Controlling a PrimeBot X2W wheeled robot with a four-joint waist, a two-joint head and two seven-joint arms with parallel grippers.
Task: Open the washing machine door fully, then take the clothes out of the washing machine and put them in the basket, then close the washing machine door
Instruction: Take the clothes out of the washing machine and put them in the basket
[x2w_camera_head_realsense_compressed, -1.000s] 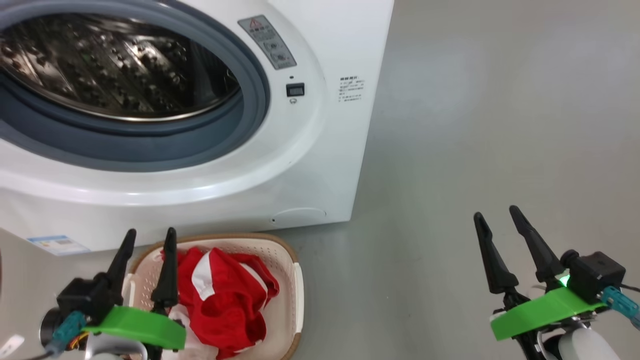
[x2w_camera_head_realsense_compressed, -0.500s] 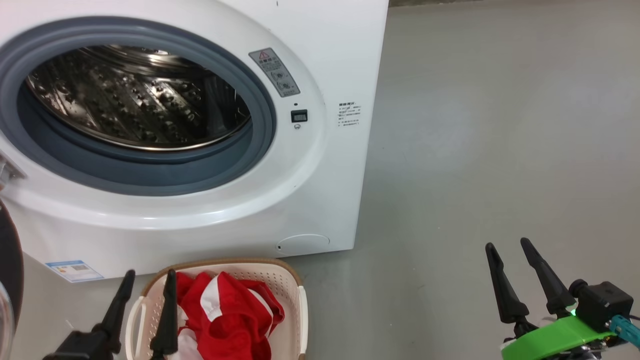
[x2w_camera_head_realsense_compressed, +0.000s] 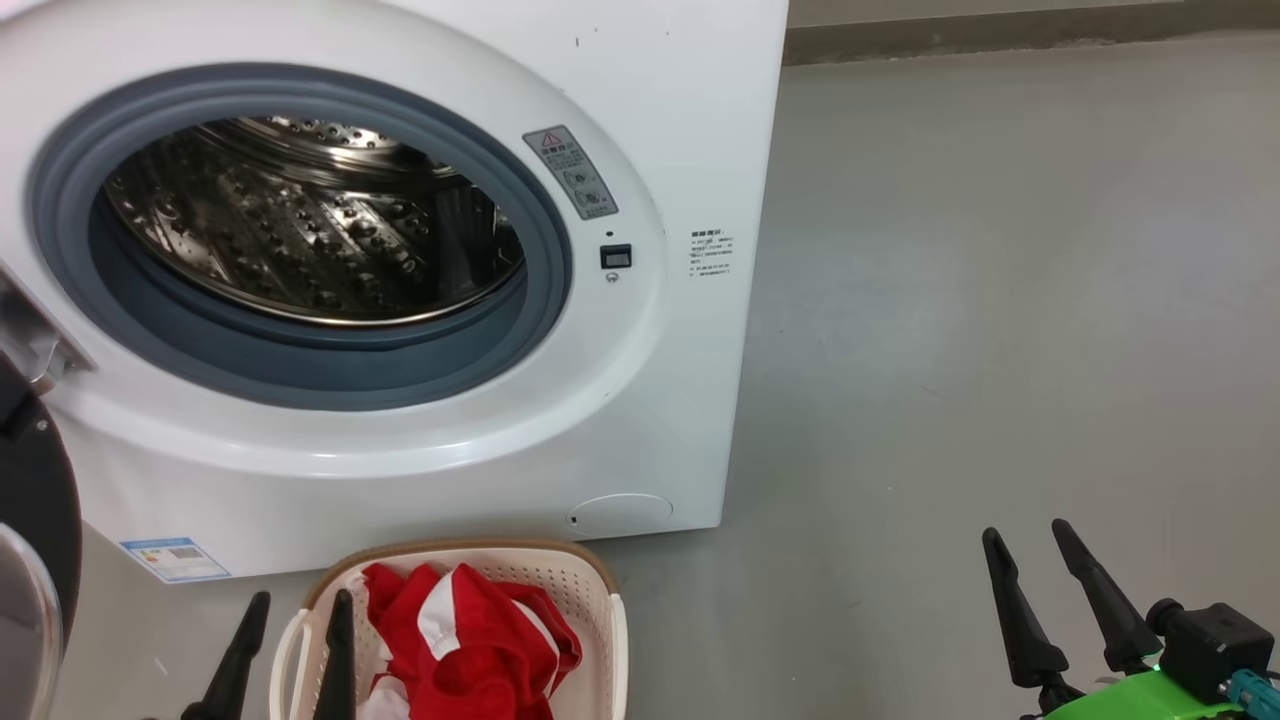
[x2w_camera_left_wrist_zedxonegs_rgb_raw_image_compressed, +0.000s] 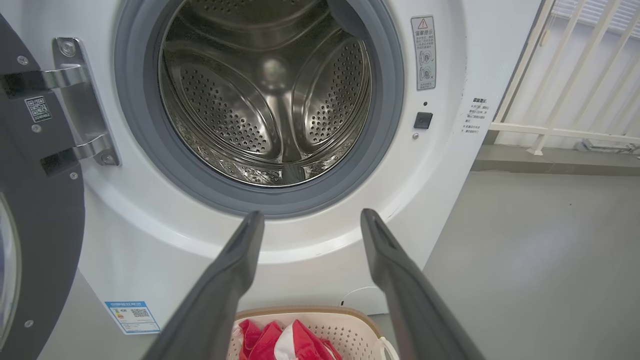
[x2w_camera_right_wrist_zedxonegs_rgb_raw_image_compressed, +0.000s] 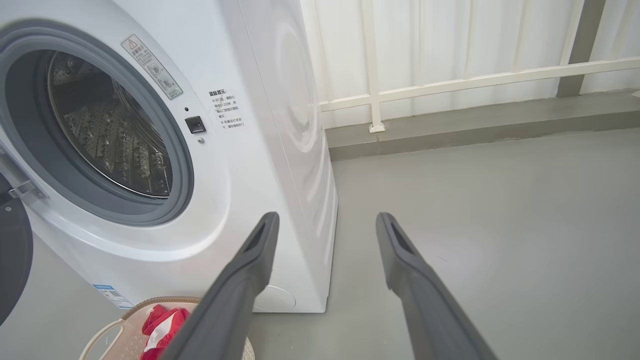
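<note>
The left gripper (x2w_camera_head_realsense_compressed: 302, 602), cut off at the bottom edge, and the right gripper (x2w_camera_head_realsense_compressed: 1025, 532), lower right, are held wide apart, empty. The clothes (x2w_camera_head_realsense_compressed: 470, 640) are seen in the basket (x2w_camera_head_realsense_compressed: 590, 588), cropped at bottom centre. The open washing machine door (x2w_camera_head_realsense_compressed: 40, 500) is cut off at the left edge.
</note>
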